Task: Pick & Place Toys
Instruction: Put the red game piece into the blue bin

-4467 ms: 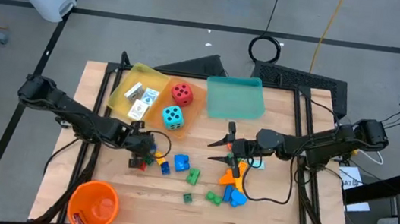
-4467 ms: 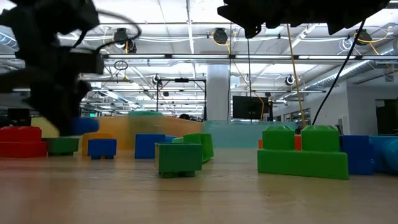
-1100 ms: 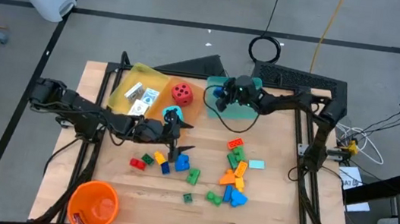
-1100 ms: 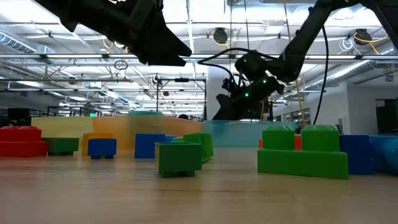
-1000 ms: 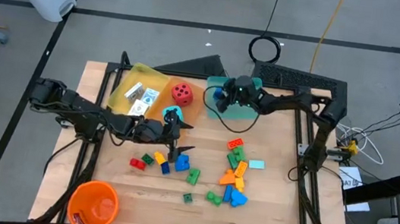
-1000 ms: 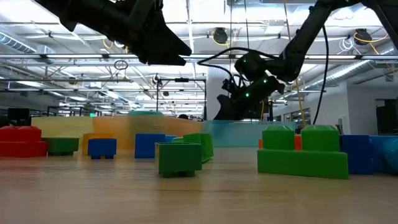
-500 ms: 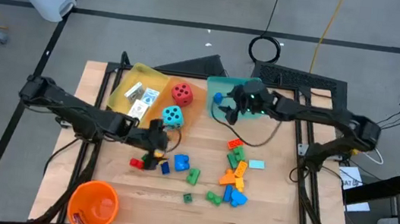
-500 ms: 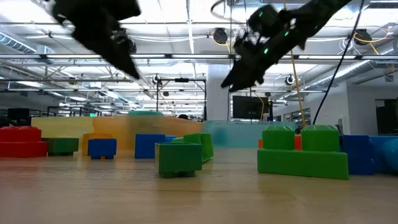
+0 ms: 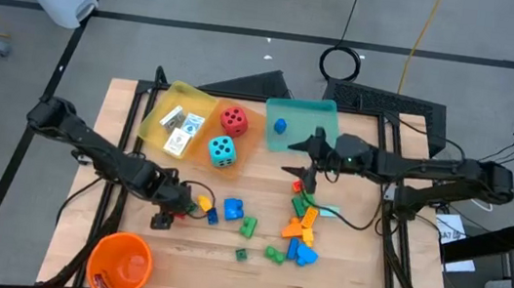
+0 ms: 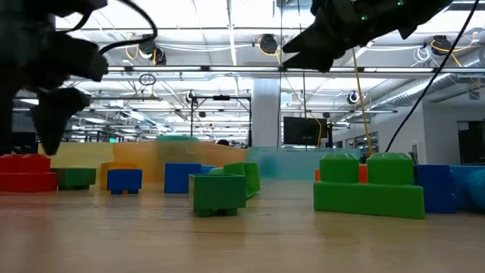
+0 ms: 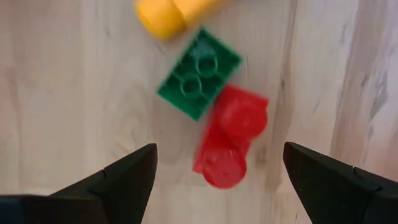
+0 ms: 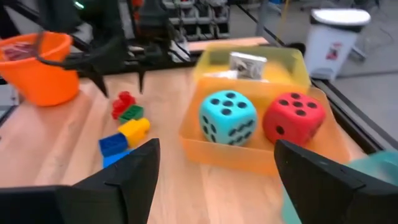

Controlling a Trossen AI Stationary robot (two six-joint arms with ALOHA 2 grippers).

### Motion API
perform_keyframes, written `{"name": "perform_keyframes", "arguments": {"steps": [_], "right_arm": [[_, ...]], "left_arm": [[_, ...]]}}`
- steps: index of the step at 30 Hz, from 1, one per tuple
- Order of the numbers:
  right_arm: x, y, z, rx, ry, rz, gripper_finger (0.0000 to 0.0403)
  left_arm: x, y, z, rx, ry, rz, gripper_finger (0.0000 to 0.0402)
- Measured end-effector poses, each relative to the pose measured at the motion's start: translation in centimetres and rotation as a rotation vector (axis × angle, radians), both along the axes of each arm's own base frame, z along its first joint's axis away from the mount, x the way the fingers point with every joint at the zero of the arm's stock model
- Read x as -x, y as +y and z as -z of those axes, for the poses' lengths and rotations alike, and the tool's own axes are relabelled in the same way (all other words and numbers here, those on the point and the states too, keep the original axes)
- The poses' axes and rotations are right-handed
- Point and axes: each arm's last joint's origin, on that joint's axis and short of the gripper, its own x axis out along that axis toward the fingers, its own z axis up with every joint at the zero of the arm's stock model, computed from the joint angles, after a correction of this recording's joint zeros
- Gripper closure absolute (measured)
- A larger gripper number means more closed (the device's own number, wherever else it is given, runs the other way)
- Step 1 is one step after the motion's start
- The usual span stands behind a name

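the red brick (image 11: 229, 138) lies in the middle of the left wrist view, flat on the wood, and its upper end touches a green brick (image 11: 199, 73); a yellow piece (image 11: 166, 14) sits just above them at the top edge. in the high view the same small group is at the lower left of the table (image 9: 338, 282), near the left gripper (image 9: 170, 209). i judge that this brick is light, hard plastic, stiff and a little slippery, not fragile. the best hold seems to be across its two long smooth sides, low on the body and not on the round studs, and the green brick so close may be pushed when the fingers come down.

the left gripper hangs over the red brick with its fingers spread wide, one on each side of the lower frame, holding nothing. the left arm reaches from the left edge of the high view toward the centre, low over the table.

the right gripper (image 9: 306, 160) is in the centre right of the high view, just below the teal tray (image 9: 317, 132), where a blue brick (image 9: 280, 125) lies. its fingers are also apart and empty. it looks toward the cyan die (image 12: 227, 117) and the red die (image 12: 293, 117), which sit side by side in the orange tray (image 12: 249, 155). the orange bucket (image 9: 120, 263) stands at the lower left.
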Motion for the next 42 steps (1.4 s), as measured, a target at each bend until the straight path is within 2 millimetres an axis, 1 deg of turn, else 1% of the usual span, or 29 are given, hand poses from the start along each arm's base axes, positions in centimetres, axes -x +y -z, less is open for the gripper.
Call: {"name": "perform_keyframes", "arguments": {"steps": [4, 8, 11, 14, 17, 24, 25, 26, 29, 32, 37, 42], "right_arm": [[0.2, 0.5, 0.4, 0.010, -0.020, -0.020, 0.0125], [0.4, 0.5, 1.0, -0.020, -0.006, -0.011, 0.0127], [0.5, 0.6, 1.5, -0.041, 0.008, -0.005, 0.0127], [0.7, 0.6, 2.1, -0.042, 0.024, -0.005, 0.0129], [0.8, 0.6, 2.5, -0.046, 0.038, -0.004, 0.0133], [0.9, 0.6, 2.5, -0.045, 0.031, -0.004, 0.0146], [0.9, 0.6, 2.4, -0.045, 0.029, -0.004, 0.0148], [0.9, 0.6, 2.4, -0.045, 0.026, -0.004, 0.0149], [0.9, 0.6, 2.4, -0.046, 0.026, -0.007, 0.0152], [0.9, 0.8, 2.4, -0.045, 0.023, -0.015, 0.0152], [0.7, 1.4, 2.1, -0.041, -0.011, -0.042, 0.0152], [0.6, 2.3, 1.8, -0.039, -0.036, -0.080, 0.0152]], "left_arm": [[0.7, -0.5, 0.9, 0.009, 0.012, 0.041, 0.0053], [0.9, -1.0, 2.2, 0.031, -0.053, 0.066, 0.0053], [1.3, -1.0, 3.1, 0.018, -0.068, 0.067, 0.0054], [1.6, -0.7, 3.5, -0.014, -0.055, 0.023, 0.0070], [1.6, -0.7, 3.6, -0.013, -0.056, 0.013, 0.0111], [1.2, -0.8, 3.5, 0.015, -0.095, -0.001, 0.0249], [1.2, -0.9, 3.4, 0.035, -0.096, -0.001, 0.0267], [1.1, -1.0, 3.4, 0.060, -0.093, 0.000, 0.0274], [1.0, -1.0, 2.9, 0.146, -0.088, -0.046, 0.0274], [0.2, -1.3, 1.9, 0.180, -0.122, -0.113, 0.0274], [-1.8, -1.8, -1.0, 0.127, -0.278, -0.100, 0.0274], [-4.1, -1.0, -4.0, 0.025, -0.474, -0.092, 0.0261]]}}
